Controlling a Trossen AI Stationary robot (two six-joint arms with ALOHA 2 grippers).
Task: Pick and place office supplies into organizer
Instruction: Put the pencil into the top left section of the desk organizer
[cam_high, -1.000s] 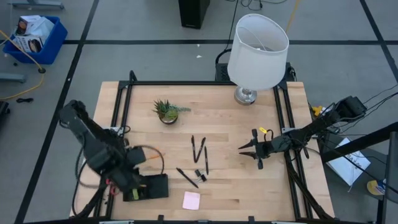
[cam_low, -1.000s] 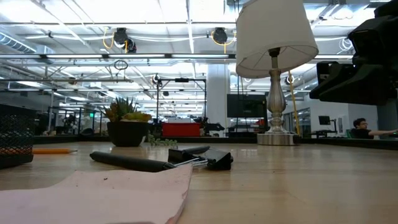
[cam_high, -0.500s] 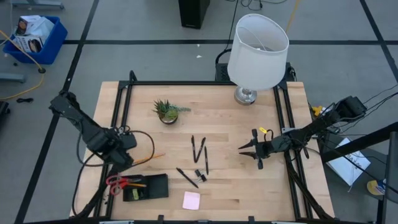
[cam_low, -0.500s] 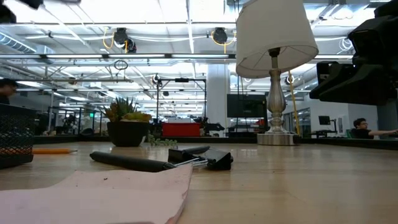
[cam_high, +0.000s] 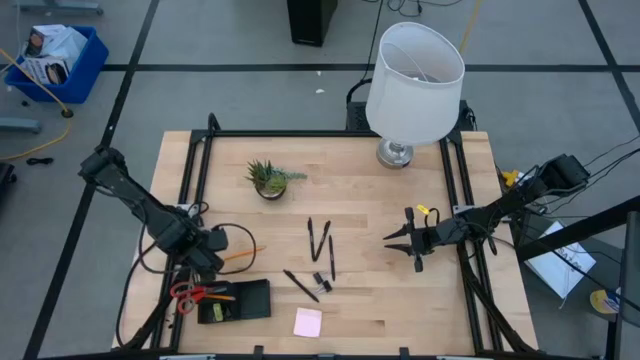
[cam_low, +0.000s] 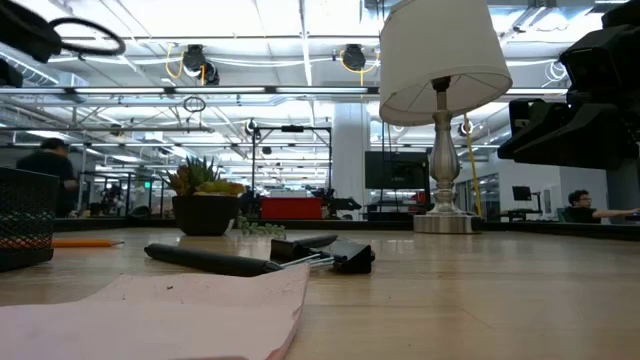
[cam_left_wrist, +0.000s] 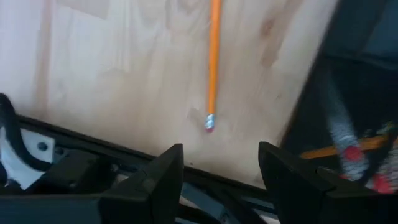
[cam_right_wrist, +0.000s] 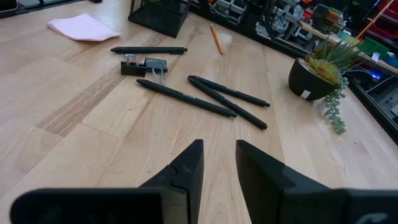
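Open-fingered left gripper (cam_left_wrist: 221, 177) poised above thin orange wooden pencil (cam_left_wrist: 213, 59), long axis running straight away, eraser end nearest; nothing grasped. Right gripper (cam_right_wrist: 219, 163) idle, fingers narrowly parted.

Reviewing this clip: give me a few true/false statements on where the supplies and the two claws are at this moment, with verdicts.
1. The red-handled scissors are in the organizer. True.
2. The left claw holds the orange pencil. False: its fingers are open and empty, and the pencil lies on the table.
3. The pink sticky-note pad is inside the organizer. False: it lies on the table beside it.
4. The black pens lie on the table between the two claws. True.
5. The right claw grips a pen. False: it holds nothing.
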